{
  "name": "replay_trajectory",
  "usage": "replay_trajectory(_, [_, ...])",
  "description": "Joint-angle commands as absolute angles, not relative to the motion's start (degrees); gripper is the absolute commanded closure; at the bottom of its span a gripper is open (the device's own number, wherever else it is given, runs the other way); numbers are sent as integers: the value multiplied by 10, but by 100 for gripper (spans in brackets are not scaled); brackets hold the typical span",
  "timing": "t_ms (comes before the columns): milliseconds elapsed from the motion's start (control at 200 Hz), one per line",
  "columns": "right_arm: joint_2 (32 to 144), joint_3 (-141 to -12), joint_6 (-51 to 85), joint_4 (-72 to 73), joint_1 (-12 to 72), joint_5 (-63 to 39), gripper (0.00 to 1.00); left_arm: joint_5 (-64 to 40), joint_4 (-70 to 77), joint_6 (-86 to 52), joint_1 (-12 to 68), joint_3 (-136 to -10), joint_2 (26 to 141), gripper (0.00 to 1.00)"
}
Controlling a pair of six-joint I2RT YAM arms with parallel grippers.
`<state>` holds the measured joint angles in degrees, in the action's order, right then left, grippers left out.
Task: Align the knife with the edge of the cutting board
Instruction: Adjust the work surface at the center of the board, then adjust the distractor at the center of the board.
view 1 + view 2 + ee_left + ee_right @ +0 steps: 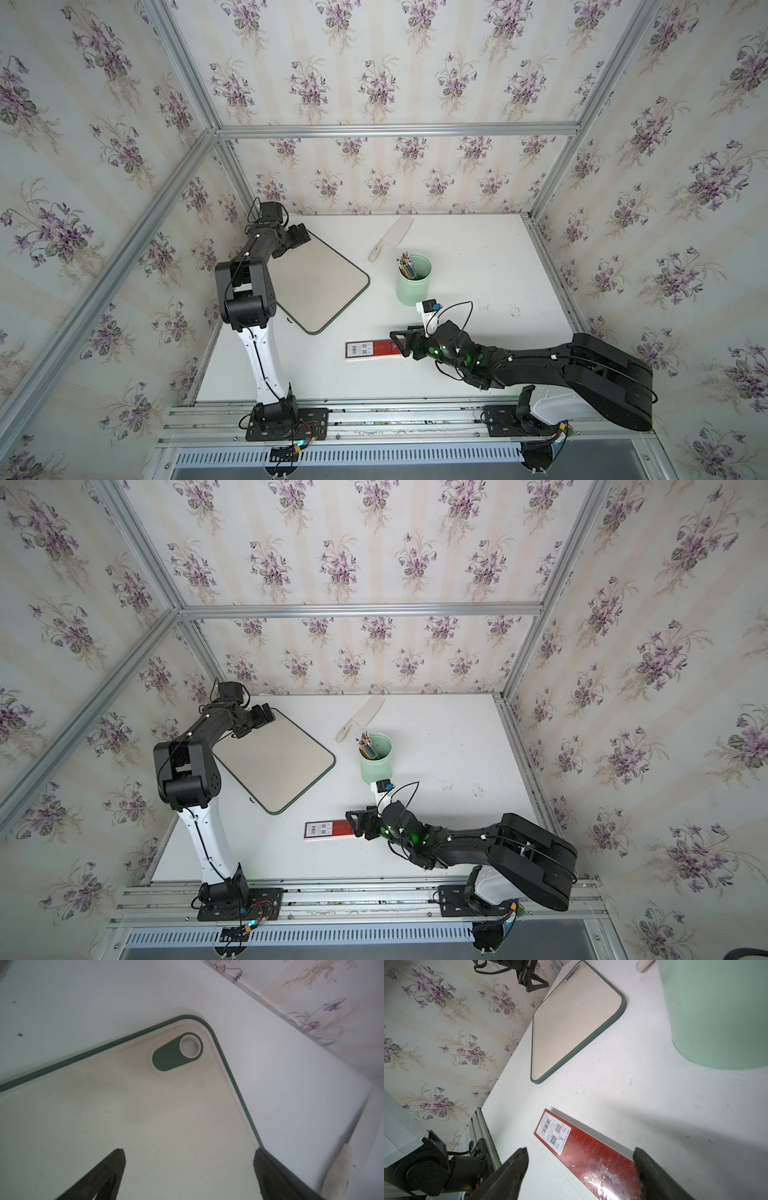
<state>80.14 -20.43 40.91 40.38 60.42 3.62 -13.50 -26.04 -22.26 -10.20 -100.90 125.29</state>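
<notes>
The off-white knife [392,239] [361,718] lies at an angle on the white table near the back wall, apart from the cutting board and to its right. The beige, green-rimmed cutting board [322,284] [276,764] [575,1022] sits skewed at the left. My left gripper [302,237] [264,717] [189,1150] hovers open over the board's far corner by its oval hole [176,1051], holding nothing. My right gripper [399,343] [354,824] [579,1149] is open over one end of a flat red box [587,1157], far from the knife.
The red box [372,349] [330,829] lies near the table's front. A mint green cup [413,278] [375,756] [716,1012] holding pencils stands between the knife and my right gripper. Floral walls close in the back and both sides.
</notes>
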Motion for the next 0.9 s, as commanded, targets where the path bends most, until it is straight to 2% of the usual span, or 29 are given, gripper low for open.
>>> replay_trajectory(0, [804,-205,405,402,605,34,17,-178,-249,-212,-98,-1059,1290,0])
replay_trajectory(225, [807,-195,396,397,606,41,16,-202,-280,-209,-95,-1156,1364,0])
replay_trajectory(490, [833,-197,379,397,606,38,16,-239,-278,-227,-93,-1209,1408,0])
replay_trajectory(894, [871,-213,379,400,606,24,16,-209,-365,-240,-92,-1311,1474,1])
